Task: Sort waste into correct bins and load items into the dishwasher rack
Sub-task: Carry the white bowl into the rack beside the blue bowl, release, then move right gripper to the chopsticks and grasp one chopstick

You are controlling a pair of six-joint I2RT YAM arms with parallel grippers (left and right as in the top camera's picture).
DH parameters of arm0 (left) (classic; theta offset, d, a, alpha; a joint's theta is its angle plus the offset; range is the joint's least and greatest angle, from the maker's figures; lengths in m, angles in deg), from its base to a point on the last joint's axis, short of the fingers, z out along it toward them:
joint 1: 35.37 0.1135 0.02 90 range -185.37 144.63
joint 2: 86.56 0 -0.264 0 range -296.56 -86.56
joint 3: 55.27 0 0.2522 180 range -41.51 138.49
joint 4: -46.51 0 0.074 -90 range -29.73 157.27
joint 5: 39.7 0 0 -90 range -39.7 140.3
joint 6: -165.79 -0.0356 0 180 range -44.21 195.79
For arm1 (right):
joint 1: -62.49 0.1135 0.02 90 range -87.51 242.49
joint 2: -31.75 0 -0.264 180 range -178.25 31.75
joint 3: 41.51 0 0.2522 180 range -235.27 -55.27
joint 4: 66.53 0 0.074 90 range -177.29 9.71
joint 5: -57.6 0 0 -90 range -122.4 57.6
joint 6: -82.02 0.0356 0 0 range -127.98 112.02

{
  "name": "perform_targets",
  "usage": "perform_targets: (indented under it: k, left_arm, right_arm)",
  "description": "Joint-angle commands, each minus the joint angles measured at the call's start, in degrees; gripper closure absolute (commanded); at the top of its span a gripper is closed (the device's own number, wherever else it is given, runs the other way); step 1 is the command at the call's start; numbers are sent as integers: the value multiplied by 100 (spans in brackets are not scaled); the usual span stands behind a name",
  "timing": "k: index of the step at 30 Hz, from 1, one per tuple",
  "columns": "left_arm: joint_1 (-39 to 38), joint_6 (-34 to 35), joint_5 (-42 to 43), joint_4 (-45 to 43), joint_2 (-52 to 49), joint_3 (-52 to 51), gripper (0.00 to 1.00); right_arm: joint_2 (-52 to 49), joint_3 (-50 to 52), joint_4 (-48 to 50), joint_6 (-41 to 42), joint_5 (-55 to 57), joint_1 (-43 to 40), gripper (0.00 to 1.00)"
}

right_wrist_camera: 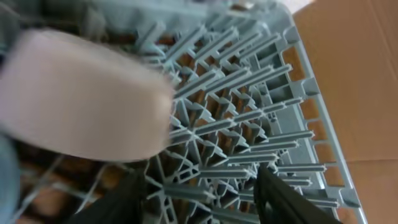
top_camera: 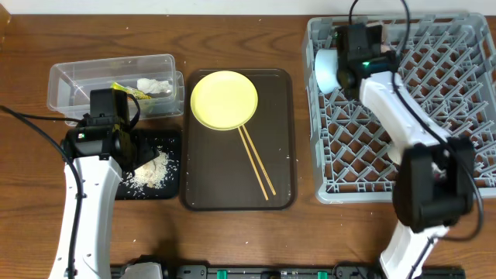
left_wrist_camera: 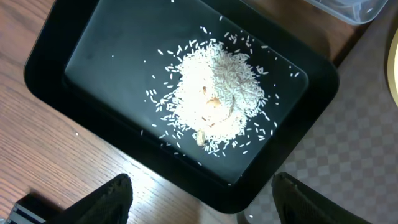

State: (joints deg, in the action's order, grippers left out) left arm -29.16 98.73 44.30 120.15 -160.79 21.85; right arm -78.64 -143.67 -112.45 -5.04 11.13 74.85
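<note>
Judging from overhead, the waste looks sorted: the wrapper (top_camera: 126,91) and crumpled tissue (top_camera: 155,84) lie in the clear tub (top_camera: 71,84) at ten o'clock on the tabletop (top_camera: 232,31), and the grainy rice (top_camera: 151,172) is heaped in the black tray (top_camera: 175,190) at eight. Not yet loaded are the round, glossy plate (top_camera: 224,99) and two thin wooden chopsticks (top_camera: 256,163), on the brown tray (top_camera: 279,155) at centre. A blue bowl (top_camera: 325,70) stands on edge at eleven o'clock in the latticed grey rack (top_camera: 465,101).

Left wrist: the left fingers (left_wrist_camera: 112,202) gape wide and hold nothing, above the black tray's six o'clock rim.

Right wrist: the right fingers (right_wrist_camera: 280,196) stand parted and empty over the rack's pegs. A smooth, rounded pale piece (right_wrist_camera: 81,99) at ten o'clock, bowl or cup, is too blurred to tell.
</note>
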Motion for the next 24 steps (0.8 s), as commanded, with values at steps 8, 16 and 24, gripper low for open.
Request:
perform_targets:
  k: [8,16,24]
  left_arm:
    - [24,74,-68,37,13,-2,25]
    - [24,74,-68,42,13,-2,25]
    - [24,74,-68,46,13,-2,25]
  right_arm:
    - [1272,-2,-793,175,-5233,304,38]
    - [1099,11,-1779,87,-5834,1257,37]
    - [426,13,-2277,579,-5110,2208,42]
